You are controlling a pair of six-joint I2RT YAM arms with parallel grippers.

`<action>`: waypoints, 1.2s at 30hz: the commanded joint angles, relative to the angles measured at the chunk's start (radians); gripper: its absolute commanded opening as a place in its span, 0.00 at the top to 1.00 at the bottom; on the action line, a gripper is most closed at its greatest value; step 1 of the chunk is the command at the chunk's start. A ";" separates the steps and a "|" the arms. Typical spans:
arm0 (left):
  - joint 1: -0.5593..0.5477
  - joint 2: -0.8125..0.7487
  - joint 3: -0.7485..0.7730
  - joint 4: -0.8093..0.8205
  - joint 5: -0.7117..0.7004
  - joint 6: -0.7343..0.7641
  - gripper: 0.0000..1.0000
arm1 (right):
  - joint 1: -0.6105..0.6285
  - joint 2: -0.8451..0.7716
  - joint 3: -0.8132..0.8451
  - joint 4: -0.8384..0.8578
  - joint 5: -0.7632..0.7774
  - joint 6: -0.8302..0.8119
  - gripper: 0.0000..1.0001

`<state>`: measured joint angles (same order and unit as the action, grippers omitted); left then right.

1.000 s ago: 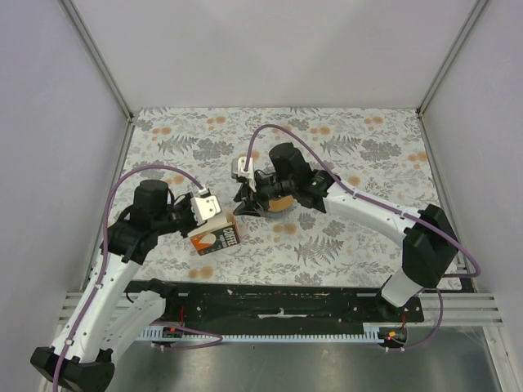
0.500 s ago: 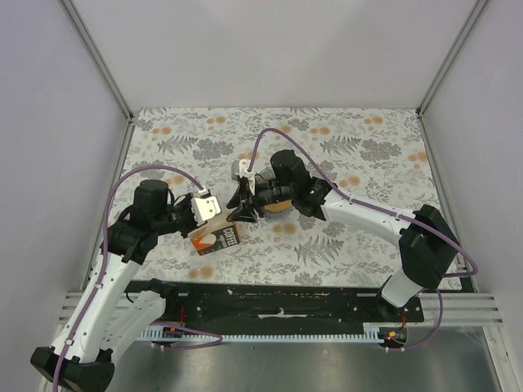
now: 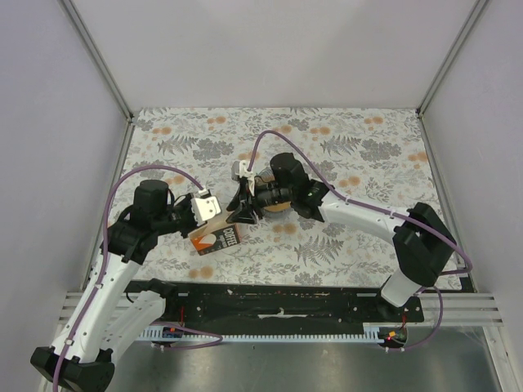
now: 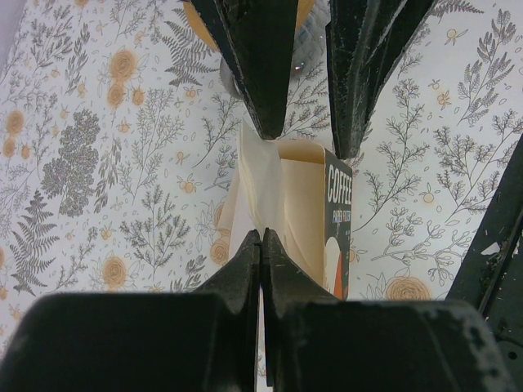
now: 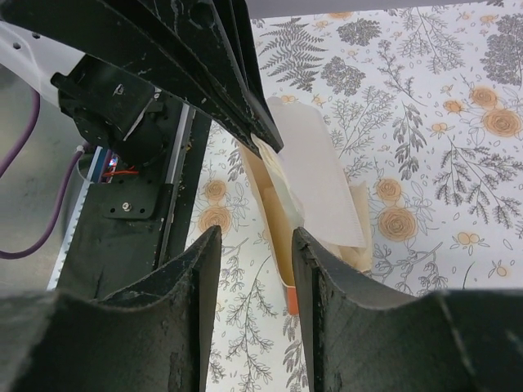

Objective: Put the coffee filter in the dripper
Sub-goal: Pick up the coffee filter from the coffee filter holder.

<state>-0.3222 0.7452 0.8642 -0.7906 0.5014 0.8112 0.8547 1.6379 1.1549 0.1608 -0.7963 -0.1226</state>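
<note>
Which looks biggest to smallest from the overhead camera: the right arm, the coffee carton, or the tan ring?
1. right arm, by far the largest.
2. coffee carton.
3. tan ring, smallest as seen, but the arm covers most of it, so its rank against the carton is unsure.

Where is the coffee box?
In the top view, the COFFEE carton lies left of centre on the table, at the tips of the left pincer and right pincer.
</note>
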 commanded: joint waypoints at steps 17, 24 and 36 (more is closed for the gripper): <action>-0.002 -0.009 -0.002 0.002 0.025 0.037 0.98 | 0.010 0.000 -0.053 0.091 -0.067 0.043 0.63; -0.002 -0.009 0.001 0.005 0.028 0.036 0.98 | 0.020 0.005 -0.046 0.115 -0.054 0.055 0.63; -0.002 -0.017 -0.007 -0.009 0.038 0.057 0.98 | 0.020 0.034 0.014 0.112 0.029 0.054 0.59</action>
<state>-0.3222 0.7429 0.8623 -0.7933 0.5079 0.8211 0.8715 1.6691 1.1141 0.2291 -0.8028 -0.0711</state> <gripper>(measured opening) 0.027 0.415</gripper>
